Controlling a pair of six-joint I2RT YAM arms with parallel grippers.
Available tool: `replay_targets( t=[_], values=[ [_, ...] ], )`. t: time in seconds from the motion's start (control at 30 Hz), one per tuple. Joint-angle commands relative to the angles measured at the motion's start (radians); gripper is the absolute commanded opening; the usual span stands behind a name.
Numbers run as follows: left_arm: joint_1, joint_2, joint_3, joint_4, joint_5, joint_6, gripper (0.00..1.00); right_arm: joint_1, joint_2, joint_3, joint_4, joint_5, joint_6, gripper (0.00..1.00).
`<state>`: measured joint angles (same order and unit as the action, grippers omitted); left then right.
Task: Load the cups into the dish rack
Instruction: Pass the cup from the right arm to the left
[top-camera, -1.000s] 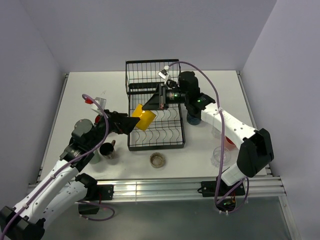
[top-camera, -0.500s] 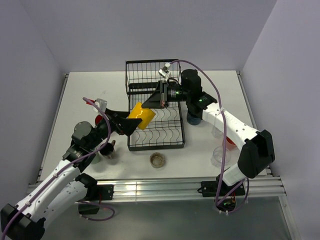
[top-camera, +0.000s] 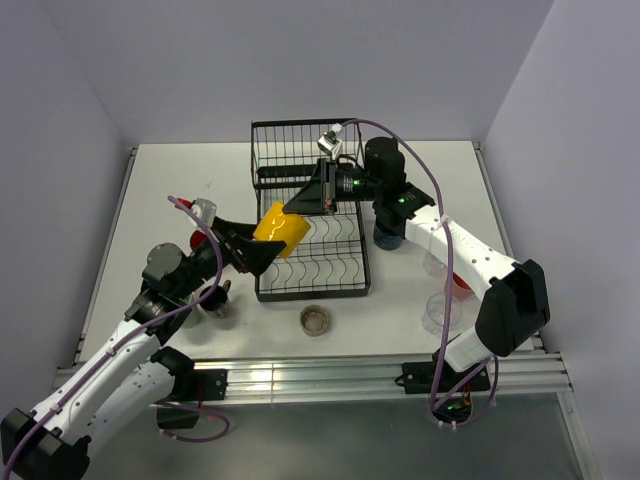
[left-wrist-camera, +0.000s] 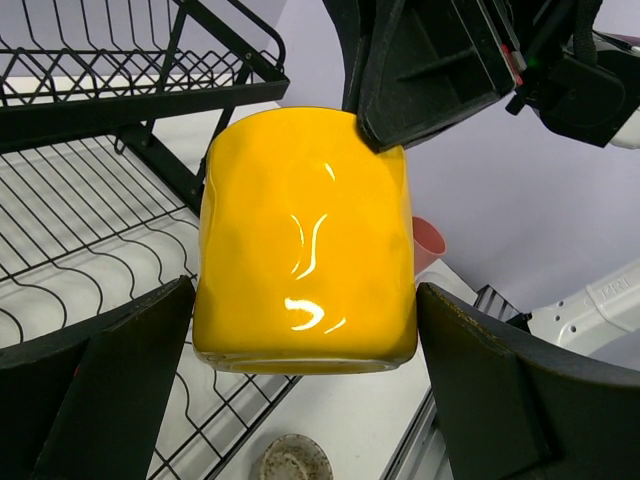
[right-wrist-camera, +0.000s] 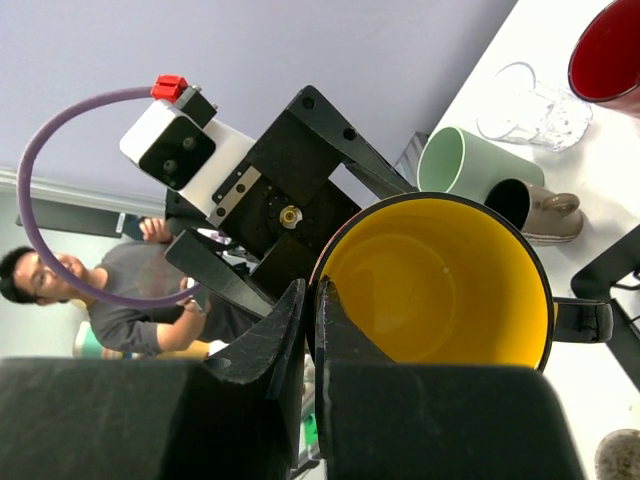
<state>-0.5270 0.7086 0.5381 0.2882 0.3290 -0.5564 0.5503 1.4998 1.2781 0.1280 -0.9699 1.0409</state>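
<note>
A yellow cup hangs tilted above the left side of the black wire dish rack. My right gripper is shut on its rim, one finger inside the yellow bowl and one outside, the right gripper pinching the wall. My left gripper is open, and its fingers stand on either side of the yellow cup's base, very close to it. The left gripper holds nothing.
A low brownish glass sits in front of the rack. A black mug and a red mug lie under the left arm, with a green tumbler and clear glass. A navy cup and clear glass stand to the right.
My left gripper has barely moved, and its open fingers still flank the yellow cup's base. The right gripper has raised the cup slightly.
</note>
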Motion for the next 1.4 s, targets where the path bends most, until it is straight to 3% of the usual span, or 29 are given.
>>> replay_targets(
  t=[0.0, 0.23, 0.6, 0.97, 1.1, 1.27, 1.3, 1.37],
  values=[
    [0.001, -0.005, 0.022, 0.034, 0.044, 0.038, 0.99, -0.012, -0.079, 0.067, 0.107, -0.036, 0.065, 0.0],
    [-0.019, 0.005, 0.022, 0.04, 0.056, 0.052, 0.99, -0.021, -0.072, 0.07, 0.16, -0.047, 0.125, 0.0],
    [-0.051, -0.003, 0.029, 0.055, -0.037, 0.041, 0.99, -0.023, -0.084, 0.026, 0.248, -0.047, 0.205, 0.0],
    [-0.064, -0.029, 0.042, 0.06, -0.097, 0.023, 0.85, -0.023, -0.09, -0.034, 0.298, -0.03, 0.246, 0.0],
    [-0.065, -0.037, 0.046, 0.062, -0.1, 0.024, 0.76, -0.023, -0.087, -0.048, 0.314, -0.029, 0.255, 0.0],
    [-0.065, -0.026, 0.06, 0.057, -0.09, 0.023, 0.56, -0.023, -0.101, -0.078, 0.314, -0.018, 0.257, 0.0],
    [-0.067, -0.023, 0.063, 0.058, -0.087, 0.021, 0.51, -0.023, -0.104, -0.083, 0.314, -0.016, 0.257, 0.0],
    [-0.07, -0.021, 0.071, 0.057, -0.09, 0.02, 0.31, -0.023, -0.111, -0.098, 0.312, -0.01, 0.252, 0.0]
  ],
)
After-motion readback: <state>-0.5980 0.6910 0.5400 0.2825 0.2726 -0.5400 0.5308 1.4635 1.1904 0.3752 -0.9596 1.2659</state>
